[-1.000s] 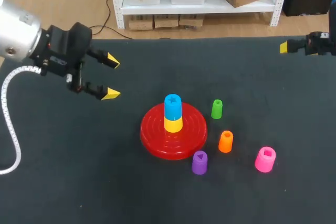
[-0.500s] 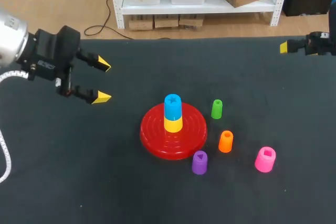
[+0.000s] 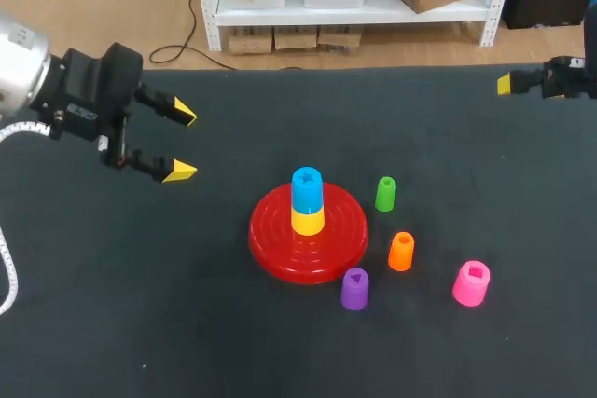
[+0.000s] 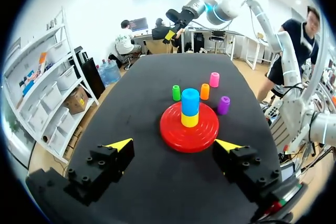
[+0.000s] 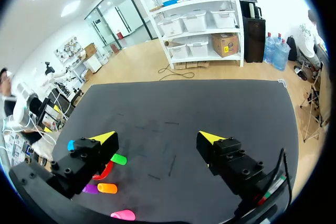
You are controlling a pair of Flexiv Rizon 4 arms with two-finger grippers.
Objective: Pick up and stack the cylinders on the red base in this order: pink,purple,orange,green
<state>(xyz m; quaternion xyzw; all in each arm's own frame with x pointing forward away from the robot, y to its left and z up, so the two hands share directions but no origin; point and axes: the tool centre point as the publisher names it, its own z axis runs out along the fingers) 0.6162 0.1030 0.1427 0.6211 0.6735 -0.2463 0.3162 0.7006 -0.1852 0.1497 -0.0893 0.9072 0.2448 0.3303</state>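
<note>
The left gripper [image 3: 183, 143], well left of the red base [image 3: 275, 253], and the right gripper [image 5: 157, 139], at the table's far right edge, each hold their 2 fingers spread apart on nothing. The base bears a blue cylinder [image 3: 306, 188] on a yellow cylinder [image 3: 307, 221]. The green cylinder [image 3: 385, 193], orange cylinder [image 3: 401, 251], purple cylinder [image 3: 354, 288] and pink cylinder [image 3: 472, 283] stand on the table to its right.

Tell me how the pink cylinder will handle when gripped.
The pink cylinder looks like hollow moulded plastic, probably stiff and light. Standing squat and upright, it should slide rather than tip. Its smooth round wall may slip.

Wide-apart fingers [image 5: 105, 139] over dark table [image 5: 173, 103]
</note>
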